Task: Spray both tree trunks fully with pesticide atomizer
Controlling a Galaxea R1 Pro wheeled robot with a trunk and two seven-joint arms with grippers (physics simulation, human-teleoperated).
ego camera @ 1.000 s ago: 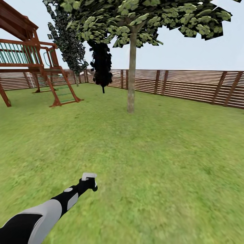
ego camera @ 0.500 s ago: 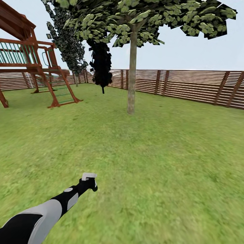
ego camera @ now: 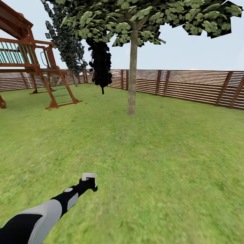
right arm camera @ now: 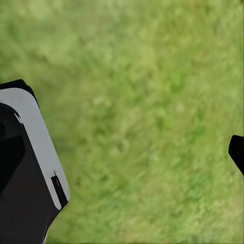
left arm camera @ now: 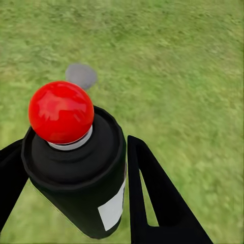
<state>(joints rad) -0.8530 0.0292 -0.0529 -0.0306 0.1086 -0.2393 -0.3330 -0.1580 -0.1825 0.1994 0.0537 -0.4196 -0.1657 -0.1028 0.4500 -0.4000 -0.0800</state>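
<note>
My left arm reaches forward low over the lawn, and my left gripper (ego camera: 89,182) is shut on the pesticide atomizer (ego camera: 89,176), whose red head shows above the fingers. In the left wrist view the atomizer (left arm camera: 63,114) is a black can with a red ball on top, clamped between two black fingers (left arm camera: 152,188). One tree stands ahead, its straight grey-brown trunk (ego camera: 132,74) under a broad green canopy (ego camera: 149,17), several metres beyond the gripper. No white specks show on the bark. In the right wrist view one dark fingertip (right arm camera: 237,152) sits at the picture's edge over grass, with nothing held.
A wooden playset (ego camera: 30,64) with a ladder stands at the far left. Two dark narrow cypress-like columns (ego camera: 101,64) rise near the slatted fence (ego camera: 189,84) that rings the lawn. Open grass (ego camera: 145,162) lies between me and the tree. Part of my own body (right arm camera: 25,168) shows in the right wrist view.
The whole view has shifted: the tree has drawn slightly nearer and the playset has slid left, so the camera moved. The left arm holds the same pose with the atomizer.
</note>
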